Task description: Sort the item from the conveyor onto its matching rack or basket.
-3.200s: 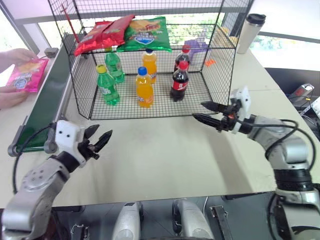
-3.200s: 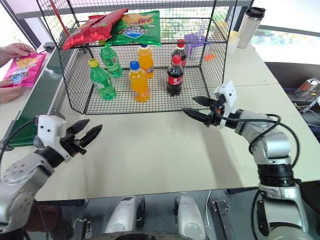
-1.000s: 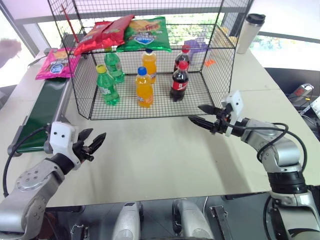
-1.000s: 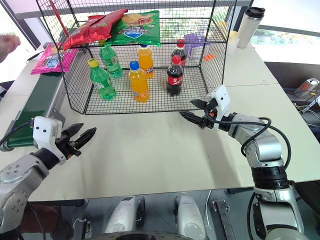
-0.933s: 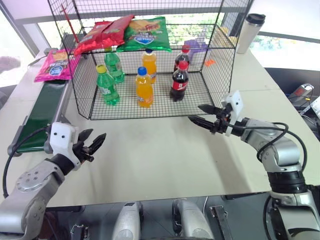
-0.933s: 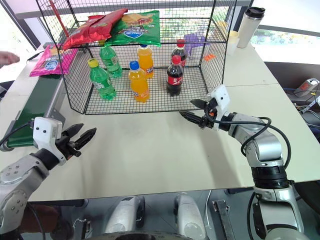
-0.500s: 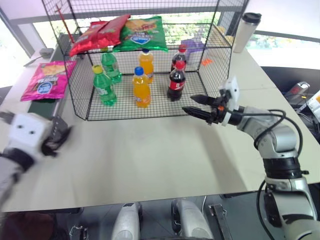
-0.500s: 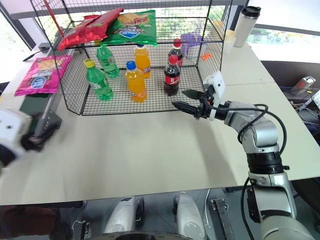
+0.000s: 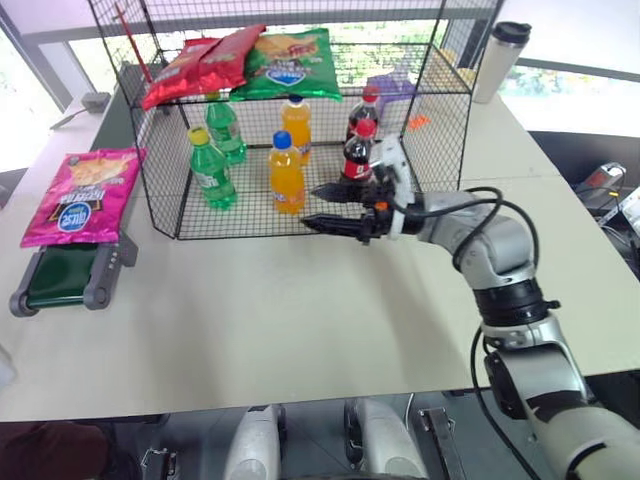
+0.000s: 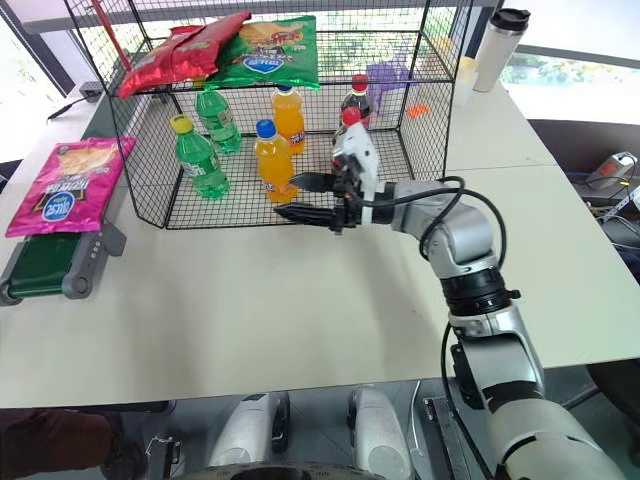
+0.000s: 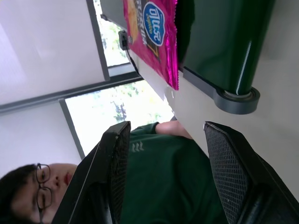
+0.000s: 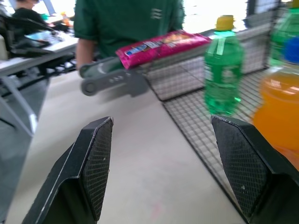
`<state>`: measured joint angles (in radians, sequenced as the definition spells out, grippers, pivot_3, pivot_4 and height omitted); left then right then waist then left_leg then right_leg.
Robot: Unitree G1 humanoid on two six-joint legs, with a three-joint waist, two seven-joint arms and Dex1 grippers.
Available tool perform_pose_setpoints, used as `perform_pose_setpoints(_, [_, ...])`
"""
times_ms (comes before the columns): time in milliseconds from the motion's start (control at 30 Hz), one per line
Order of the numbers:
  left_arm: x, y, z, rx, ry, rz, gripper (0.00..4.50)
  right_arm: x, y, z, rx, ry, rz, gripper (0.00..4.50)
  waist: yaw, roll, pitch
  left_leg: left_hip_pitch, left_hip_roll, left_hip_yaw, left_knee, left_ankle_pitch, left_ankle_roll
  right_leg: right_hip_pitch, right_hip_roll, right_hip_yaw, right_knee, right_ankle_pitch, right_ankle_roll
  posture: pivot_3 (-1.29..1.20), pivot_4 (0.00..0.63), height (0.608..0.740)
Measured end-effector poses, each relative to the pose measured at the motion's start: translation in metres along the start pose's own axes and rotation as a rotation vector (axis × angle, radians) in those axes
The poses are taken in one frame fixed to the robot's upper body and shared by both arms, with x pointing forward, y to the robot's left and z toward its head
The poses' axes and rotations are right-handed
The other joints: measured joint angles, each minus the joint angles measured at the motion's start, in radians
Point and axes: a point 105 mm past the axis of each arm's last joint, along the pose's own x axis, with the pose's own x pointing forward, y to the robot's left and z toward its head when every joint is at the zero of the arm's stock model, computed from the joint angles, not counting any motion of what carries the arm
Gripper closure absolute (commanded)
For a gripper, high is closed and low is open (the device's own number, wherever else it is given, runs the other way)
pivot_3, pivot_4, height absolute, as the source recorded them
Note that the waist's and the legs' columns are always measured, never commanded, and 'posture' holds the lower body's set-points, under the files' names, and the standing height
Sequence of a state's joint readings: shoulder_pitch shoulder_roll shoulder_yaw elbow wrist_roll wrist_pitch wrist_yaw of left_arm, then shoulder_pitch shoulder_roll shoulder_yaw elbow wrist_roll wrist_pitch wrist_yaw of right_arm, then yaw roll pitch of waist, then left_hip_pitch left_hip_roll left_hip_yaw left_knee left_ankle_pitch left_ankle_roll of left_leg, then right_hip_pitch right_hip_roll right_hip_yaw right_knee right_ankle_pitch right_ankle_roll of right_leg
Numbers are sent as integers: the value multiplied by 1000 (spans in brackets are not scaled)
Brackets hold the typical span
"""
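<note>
The item, a magenta-pink chip bag (image 9: 80,195), lies face up at the near end of the dark-green conveyor (image 9: 62,281), overhanging its sides. To its right stands the black wire rack (image 9: 160,150). My right gripper (image 9: 311,207) is open and empty, pointing left, level, in front of the rack's lower floor, well apart from the bag. In the right wrist view the bag (image 12: 159,44) lies ahead, past the fingers. The left gripper (image 11: 166,126) is open and empty, with the bag (image 11: 154,32) and the belt (image 11: 224,42) beyond it.
The rack's upper tier holds red chip bags (image 9: 195,65) and a green one (image 9: 290,65). Green, orange and cola bottles (image 9: 286,175) stand on its floor. A tumbler (image 9: 497,60) stands at the back right. A person in a green shirt (image 12: 126,18) is behind the conveyor.
The pink bag has ridden down the belt to its near end. My right gripper has swung left across the rack's front. The left arm has dropped out of the head views.
</note>
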<state>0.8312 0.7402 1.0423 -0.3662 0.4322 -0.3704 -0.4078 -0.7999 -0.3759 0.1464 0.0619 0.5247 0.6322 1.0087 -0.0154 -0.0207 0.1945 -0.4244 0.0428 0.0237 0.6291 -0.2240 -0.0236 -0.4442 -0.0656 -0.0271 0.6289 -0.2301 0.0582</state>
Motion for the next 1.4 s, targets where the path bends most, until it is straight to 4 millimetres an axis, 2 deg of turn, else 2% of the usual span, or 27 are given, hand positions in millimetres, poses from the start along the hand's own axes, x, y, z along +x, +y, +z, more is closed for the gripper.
perform_pose_setpoints(367, [0,-38,3,-20,13,31,1919,3,4,-6,-11,6,21,1079,0,-1,-1,0,2,0,1,0,0,0,3,-2,2,1,0,0,150,740])
perform_pose_setpoints(667, [15,-35,6,-3,-16,71,1919,0,3,-15,-1,22,-5,1079,-2,-2,-2,0,3,1,2,0,0,0,3,-2,2,1,0,0,150,740])
perform_pose_setpoints(867, [39,-31,14,-4,-69,91,1919,-2,2,-16,-2,20,-32,1079,2,-2,-2,1,4,1,2,0,0,0,4,-3,3,2,-1,0,150,740])
perform_pose_setpoints(967, [53,-27,16,6,-82,97,2752,-2,4,-16,-11,17,-41,1038,1,-2,-2,1,5,2,2,0,0,1,5,-3,3,2,-1,0,150,740])
perform_pose_setpoints(1100, [58,-31,20,3,-99,84,4483,-4,3,-16,-12,17,-63,1038,-6,-3,-2,1,5,3,2,0,0,0,4,-3,3,3,1,0,150,740])
perform_pose_setpoints(1400, [42,-49,23,-50,-62,57,4483,-8,0,-18,-19,29,-98,1038,0,-3,-2,1,5,3,2,0,0,1,4,-3,3,2,-1,0,150,740])
